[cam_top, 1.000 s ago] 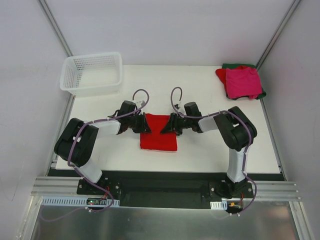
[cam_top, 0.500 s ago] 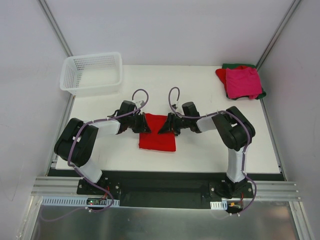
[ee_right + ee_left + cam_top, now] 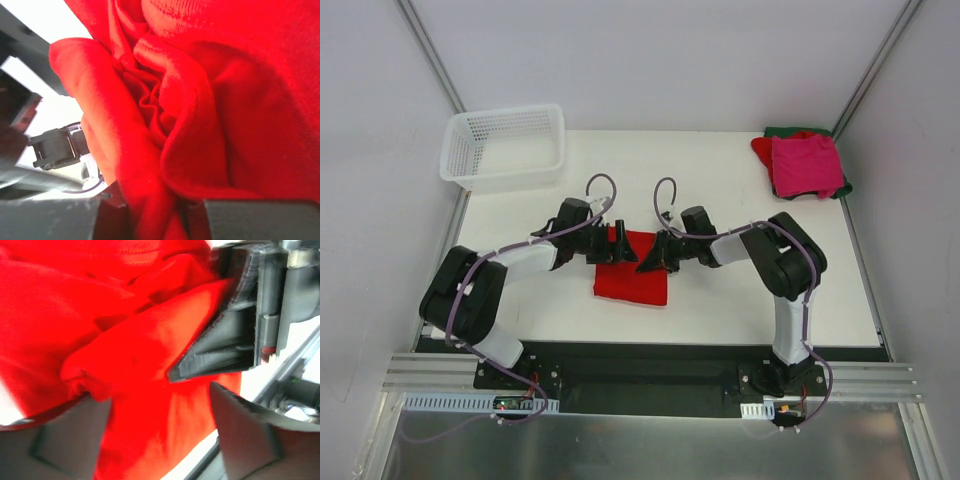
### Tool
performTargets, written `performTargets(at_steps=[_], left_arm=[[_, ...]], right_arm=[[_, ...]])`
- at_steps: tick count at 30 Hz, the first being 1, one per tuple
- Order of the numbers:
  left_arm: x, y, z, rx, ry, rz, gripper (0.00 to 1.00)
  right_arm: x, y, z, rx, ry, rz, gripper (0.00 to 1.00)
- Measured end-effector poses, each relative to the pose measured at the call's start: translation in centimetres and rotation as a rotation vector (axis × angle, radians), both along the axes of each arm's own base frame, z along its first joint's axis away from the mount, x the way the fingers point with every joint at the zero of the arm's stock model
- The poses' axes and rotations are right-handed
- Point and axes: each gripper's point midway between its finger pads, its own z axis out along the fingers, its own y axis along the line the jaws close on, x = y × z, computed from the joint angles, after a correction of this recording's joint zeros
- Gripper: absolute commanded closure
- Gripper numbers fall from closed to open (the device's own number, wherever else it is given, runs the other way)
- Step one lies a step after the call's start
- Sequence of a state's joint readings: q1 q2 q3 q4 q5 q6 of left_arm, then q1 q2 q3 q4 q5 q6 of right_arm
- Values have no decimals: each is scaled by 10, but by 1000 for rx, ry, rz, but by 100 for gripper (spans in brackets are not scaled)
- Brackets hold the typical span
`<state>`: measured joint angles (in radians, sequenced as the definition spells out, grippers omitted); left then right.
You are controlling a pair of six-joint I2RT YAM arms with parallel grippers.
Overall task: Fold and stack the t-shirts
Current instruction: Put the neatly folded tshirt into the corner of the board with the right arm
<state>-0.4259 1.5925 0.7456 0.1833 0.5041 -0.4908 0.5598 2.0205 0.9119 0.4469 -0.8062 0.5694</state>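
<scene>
The white table [image 3: 720, 190] fills the cell between two plain walls. Its far middle and near right are bare, which leaves room to swing there. A white mesh basket [image 3: 502, 181] sits on the far left corner, overhanging the table's left edge. On the far right corner lies a stack of t-shirts. The magenta-pink t-shirt [image 3: 807, 165] is on top, a red t-shirt [image 3: 760, 148] pokes out at its left edge, and a dark green t-shirt [image 3: 785, 131] shows at the back and right edges.

The bright red t-shirt [image 3: 632, 282] lies folded in a rough rectangle at the table's centre, well apart from the basket and the stack, with its near edge short of the table's front edge. Both arms reach inward over its far edge.

The left gripper [image 3: 617, 244] is at the far left corner of the shirt. Its fingers [image 3: 250, 440] stand apart, with cloth bunched loosely between them. The right gripper [image 3: 647, 263] is just beside it and is clamped on a gathered fold of the same shirt.
</scene>
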Motion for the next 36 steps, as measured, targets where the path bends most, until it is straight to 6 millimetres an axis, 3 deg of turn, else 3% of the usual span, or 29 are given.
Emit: performTargets(at_steps=[1,5,11,13,16,21,26,36], left_arm=[[-1,-1,8,-11,-11,-1,1],[2,7,55,-26,-108,28,1],[6,13,162,-99,-365,60,1],[3,17,177,-111,-405,68,1],[-2,21,176,-101,-400,76,1],[-14,26,145,-57,-313,75,1],[-21,30,129,-34,-268,74,1],[-24,33,120,-20,-251,81,1]], right_arm=[[0,1,0,0,-3,2,99],[-2,1,1,-7,-14,8,99],[-4,-4,3,-82,-62,25,99],[-3,-7,5,-118,-87,31,99],[1,-12,12,-174,-132,40,99],[20,-17,33,-248,-236,50,99],[51,-26,58,-291,-336,33,99],[127,-83,103,-372,-453,-102,99]])
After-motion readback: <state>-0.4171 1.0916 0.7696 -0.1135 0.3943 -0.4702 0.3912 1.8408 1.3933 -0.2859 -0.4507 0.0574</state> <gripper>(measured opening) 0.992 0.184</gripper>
